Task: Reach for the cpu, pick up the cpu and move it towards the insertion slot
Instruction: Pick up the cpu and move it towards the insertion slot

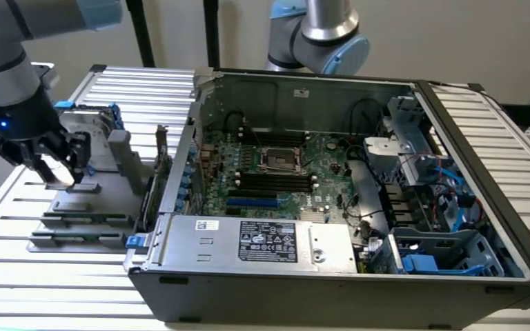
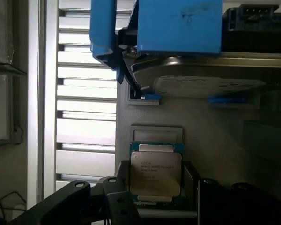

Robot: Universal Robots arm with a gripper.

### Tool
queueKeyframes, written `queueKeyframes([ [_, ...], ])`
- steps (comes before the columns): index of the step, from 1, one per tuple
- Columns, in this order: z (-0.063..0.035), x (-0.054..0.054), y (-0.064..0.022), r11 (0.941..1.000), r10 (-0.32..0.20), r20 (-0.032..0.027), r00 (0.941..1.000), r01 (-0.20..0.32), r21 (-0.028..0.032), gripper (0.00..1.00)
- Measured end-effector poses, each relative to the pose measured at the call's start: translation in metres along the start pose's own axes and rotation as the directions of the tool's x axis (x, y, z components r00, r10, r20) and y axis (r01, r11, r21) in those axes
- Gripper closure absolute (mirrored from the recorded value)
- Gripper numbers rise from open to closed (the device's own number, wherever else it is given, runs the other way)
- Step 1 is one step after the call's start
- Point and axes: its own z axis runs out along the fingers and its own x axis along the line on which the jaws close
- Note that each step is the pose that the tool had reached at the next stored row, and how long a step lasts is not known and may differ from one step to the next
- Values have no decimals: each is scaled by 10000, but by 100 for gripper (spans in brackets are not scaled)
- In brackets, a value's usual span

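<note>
The cpu [image 2: 155,172], a small square chip with a silvery top and a green rim, sits between my gripper's [image 2: 157,194] two black fingers [image 2: 119,190], which press its two sides. It seems raised off the grey parts holder [image 2: 215,140], whose shallow square pocket [image 2: 156,133] lies bare just beyond it. In the exterior view my gripper [image 1: 56,179] hangs over the holder [image 1: 81,207] at that view's left, with the pale cpu [image 1: 58,170] between the fingers. The insertion slot [image 1: 281,160], a silver-framed socket, lies on the green board inside the open computer case [image 1: 339,283], well off to that view's right.
An upright silver hard drive [image 1: 94,131] with a blue bracket [image 2: 178,26] stands on the holder right behind my gripper. Long black memory slots [image 1: 275,183] flank the socket. A second arm [image 1: 325,34] rises behind the case. The table [image 1: 63,289] is made of metal slats.
</note>
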Motion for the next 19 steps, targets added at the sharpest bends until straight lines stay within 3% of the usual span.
queueKeyframes([
  [10, -457, -145, 3, 10000, 0, -59, 10000, 0, -2, 45],
  [19, -879, -448, -9, 10000, -16, -107, 9999, 16, -25, 45],
])
